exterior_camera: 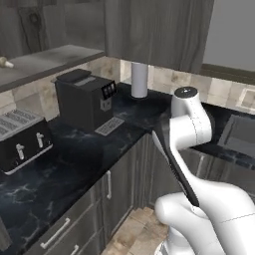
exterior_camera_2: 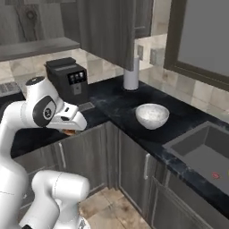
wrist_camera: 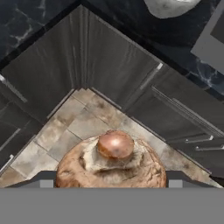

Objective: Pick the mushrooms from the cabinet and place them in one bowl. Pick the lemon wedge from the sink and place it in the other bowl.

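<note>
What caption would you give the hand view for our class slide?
Gripper carries a brown mushroom above the tiled floor beside the corner base cabinets, a white bowl waiting on the counter.

The countertop [exterior_camera_2: 116, 105] looks like polished black stone with white veining, faintly glossy. The base cabinets [exterior_camera_2: 129, 165] and the cabinet [exterior_camera: 149, 30] above show a matt grey wood grain, with slim pale bar handles [exterior_camera: 108, 184] that read as brushed metal. The bowl [exterior_camera_2: 152, 115] is smooth white with faint grey marbling, like glazed ceramic. The sink [exterior_camera_2: 201, 152] has a flat, matt dark grey finish. The coffee machine [exterior_camera: 84, 97] looks like matt black plastic; the toaster [exterior_camera: 22, 139] is black with a pale, metal-like ribbed top. The backsplash [exterior_camera_2: 103, 67] and floor [wrist_camera: 83, 127] are matt beige stone-look tiles. The mushroom [wrist_camera: 113, 162] has a mottled brown, slightly rough cap and a smooth, shiny stem end.
</note>
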{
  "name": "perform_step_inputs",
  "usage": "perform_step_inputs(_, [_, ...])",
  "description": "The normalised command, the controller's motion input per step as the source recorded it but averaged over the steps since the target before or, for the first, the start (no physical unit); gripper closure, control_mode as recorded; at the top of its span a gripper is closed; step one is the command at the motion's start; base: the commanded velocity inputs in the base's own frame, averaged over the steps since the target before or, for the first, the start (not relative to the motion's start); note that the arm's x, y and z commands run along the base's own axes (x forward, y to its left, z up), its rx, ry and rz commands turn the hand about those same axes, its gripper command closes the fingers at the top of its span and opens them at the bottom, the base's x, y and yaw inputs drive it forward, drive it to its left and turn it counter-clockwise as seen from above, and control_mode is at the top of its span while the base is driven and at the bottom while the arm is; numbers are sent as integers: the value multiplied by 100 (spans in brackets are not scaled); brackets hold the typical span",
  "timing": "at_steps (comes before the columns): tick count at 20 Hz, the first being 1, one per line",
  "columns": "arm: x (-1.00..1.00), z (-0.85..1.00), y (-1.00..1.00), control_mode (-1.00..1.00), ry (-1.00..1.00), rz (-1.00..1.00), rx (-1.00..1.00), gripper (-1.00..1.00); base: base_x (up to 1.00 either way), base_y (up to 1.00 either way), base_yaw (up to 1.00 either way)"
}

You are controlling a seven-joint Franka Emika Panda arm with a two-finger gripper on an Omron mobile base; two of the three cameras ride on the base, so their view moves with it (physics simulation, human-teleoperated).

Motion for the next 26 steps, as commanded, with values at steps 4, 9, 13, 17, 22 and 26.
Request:
perform_step_inputs(4, [0,0,0,100,0,0,0,100,-3,0,-43])
perform_step_inputs(9, [0,0,0,100,0,0,0,100,-5,0,-42])
perform_step_inputs(13, [0,0,0,100,0,0,0,100,1,-3,-36])
perform_step_inputs(17, [0,0,0,100,0,0,0,100,40,-23,-10])
perform_step_inputs(22, [0,0,0,100,0,0,0,100,66,-46,4])
perform_step_inputs(26, [0,0,0,100,0,0,0,100,47,-34,0])
